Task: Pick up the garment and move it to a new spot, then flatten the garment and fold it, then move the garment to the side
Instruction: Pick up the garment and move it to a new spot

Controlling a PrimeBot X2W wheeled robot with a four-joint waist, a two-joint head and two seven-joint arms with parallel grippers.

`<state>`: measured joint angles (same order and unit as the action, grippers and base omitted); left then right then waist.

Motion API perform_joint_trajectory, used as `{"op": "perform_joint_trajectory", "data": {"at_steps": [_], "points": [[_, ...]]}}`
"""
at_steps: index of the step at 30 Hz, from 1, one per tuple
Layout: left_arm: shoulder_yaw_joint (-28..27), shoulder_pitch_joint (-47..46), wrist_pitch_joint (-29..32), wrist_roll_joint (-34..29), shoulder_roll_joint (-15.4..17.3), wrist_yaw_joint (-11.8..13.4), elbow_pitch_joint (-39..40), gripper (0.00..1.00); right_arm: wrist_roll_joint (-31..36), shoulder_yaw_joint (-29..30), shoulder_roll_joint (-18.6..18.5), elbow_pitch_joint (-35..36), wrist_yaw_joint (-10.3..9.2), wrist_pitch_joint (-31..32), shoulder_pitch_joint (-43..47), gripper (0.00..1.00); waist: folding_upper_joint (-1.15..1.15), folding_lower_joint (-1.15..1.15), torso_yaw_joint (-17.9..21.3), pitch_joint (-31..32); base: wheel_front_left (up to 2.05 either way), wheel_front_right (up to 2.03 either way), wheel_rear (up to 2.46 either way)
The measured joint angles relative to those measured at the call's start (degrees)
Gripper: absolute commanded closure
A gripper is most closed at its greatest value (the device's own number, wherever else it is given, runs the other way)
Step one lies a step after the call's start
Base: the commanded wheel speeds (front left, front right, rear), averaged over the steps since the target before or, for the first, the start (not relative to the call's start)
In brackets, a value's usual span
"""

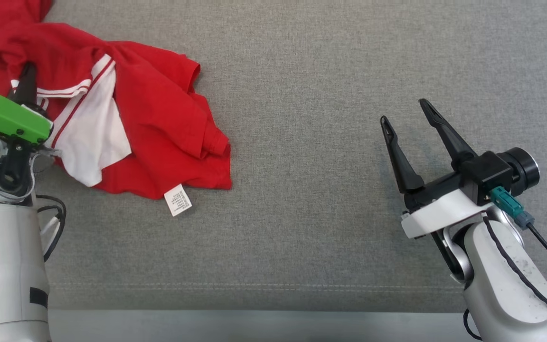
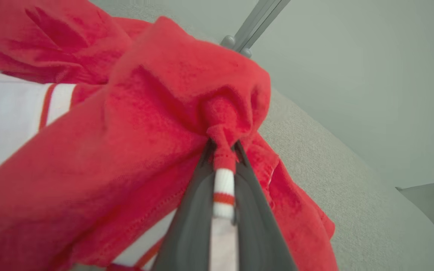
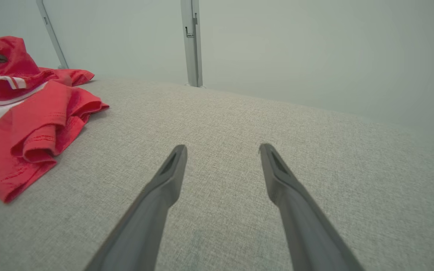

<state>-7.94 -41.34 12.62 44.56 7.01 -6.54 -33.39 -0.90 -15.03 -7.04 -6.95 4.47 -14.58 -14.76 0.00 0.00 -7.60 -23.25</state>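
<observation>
The garment (image 1: pixel 159 114) is a crumpled red shirt with white panels and striped trim, heaped at the table's far left, a white care label at its near edge. My left gripper (image 2: pixel 223 148) is shut on a bunched fold of the garment (image 2: pixel 164 113), with a strip of white and red ribbed trim pinched between its fingers (image 2: pixel 194 214). In the head view the left gripper (image 1: pixel 29 69) sits on the pile behind its green wrist cover. My right gripper (image 1: pixel 404 110) hovers open over bare cloth at the right, far from the garment (image 3: pixel 32 124), with nothing between its fingers (image 3: pixel 164 180).
A grey fabric table cover (image 1: pixel 302 95) spans the whole surface, with its seam and the metal front edge (image 1: pixel 254 323) near me. Grey frame posts (image 3: pixel 191 41) rise against a pale wall behind the table.
</observation>
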Motion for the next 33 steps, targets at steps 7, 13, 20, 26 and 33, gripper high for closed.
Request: {"op": "perform_joint_trajectory", "data": {"at_steps": [7, 13, 20, 26, 33], "points": [[6.22, 3.16, -0.59, -0.66, -3.58, -0.52, 2.38, 1.0, -1.72, -0.34, 1.46, -0.82, -0.01, 0.0, 0.57, 0.0, 0.0, 0.0, 0.32, 3.62, 0.0, 0.0, 0.0], [11.32, 7.77, -0.57, -2.23, -4.89, -0.52, 2.8, 1.0, -2.35, -0.71, 1.86, -1.77, -0.01, 0.0, 2.63, 0.0, 0.0, 0.0, 1.66, 6.99, 0.0, 0.0, 0.0], [16.99, 11.83, -0.59, -3.65, -4.99, -0.52, 3.41, 1.0, -2.88, -1.24, 2.57, -2.24, -0.1, 0.0, 4.61, 0.0, 0.0, 0.0, 4.54, 9.64, 0.0, 0.0, 0.0], [21.37, 14.52, -1.14, -3.92, -5.12, -0.52, 4.55, 1.0, -3.24, -1.6, 2.96, -2.37, -0.68, 0.0, 6.28, 0.0, 0.0, 0.0, 8.49, 11.62, 0.0, 0.0, 0.0], [26.1, 16.86, -1.15, -3.92, -5.11, -0.52, 5.99, 1.0, -3.93, -1.32, 3.12, -2.35, -1.12, 0.0, 8.31, 0.0, 0.0, 0.0, 13.84, 13.34, 0.0, 0.0, 0.0]]}}
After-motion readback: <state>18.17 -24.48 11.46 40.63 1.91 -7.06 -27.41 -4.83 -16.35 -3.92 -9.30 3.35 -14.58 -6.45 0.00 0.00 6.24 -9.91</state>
